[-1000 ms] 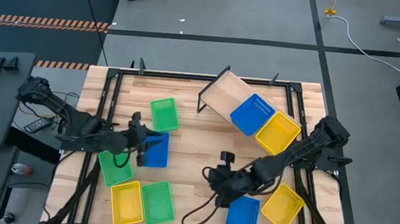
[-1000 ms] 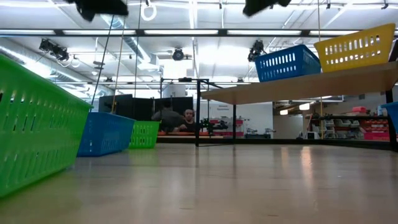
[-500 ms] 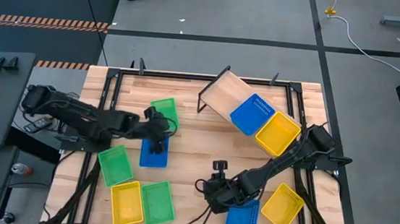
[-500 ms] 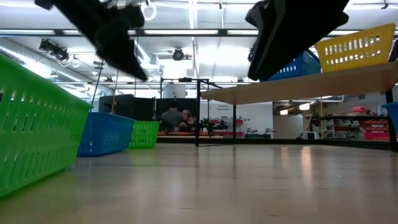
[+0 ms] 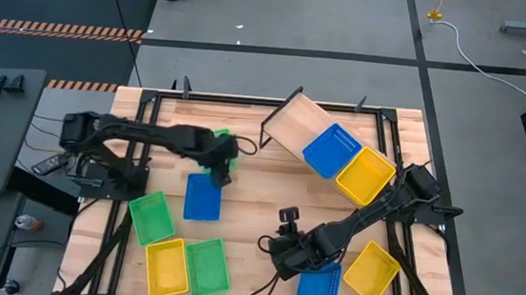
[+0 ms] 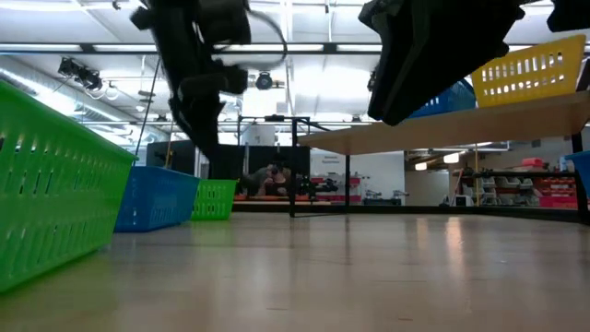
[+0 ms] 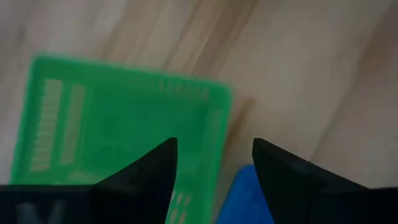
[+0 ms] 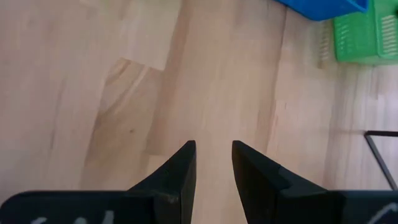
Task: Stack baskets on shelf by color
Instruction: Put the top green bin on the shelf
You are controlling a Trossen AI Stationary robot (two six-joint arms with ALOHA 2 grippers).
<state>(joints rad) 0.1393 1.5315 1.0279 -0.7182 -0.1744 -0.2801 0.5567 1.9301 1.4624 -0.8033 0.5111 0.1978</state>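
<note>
Tabletop [image 5: 260, 181] of pale wood planks in the high view, grey floor around it. Shelf [image 5: 293, 126] sits tilted at the far side, carrying a blue basket [image 5: 330, 151] and a yellow basket [image 5: 366, 174] side by side. Left gripper [image 5: 223, 155] hangs over a green basket [image 5: 214, 141], just beside a second blue basket [image 5: 202, 197]. Right gripper [image 5: 282, 251] is near a third blue basket [image 5: 318, 288].

Low view: workshop room behind, ceiling lights, a seated person [image 6: 267, 180] far off; both arms hang from above.

Left wrist view: fingers [image 7: 149, 171] spread wide, empty, above the green basket.

Right wrist view: fingers [image 8: 177, 171] narrowly parted, holding nothing, over bare wood.
</note>
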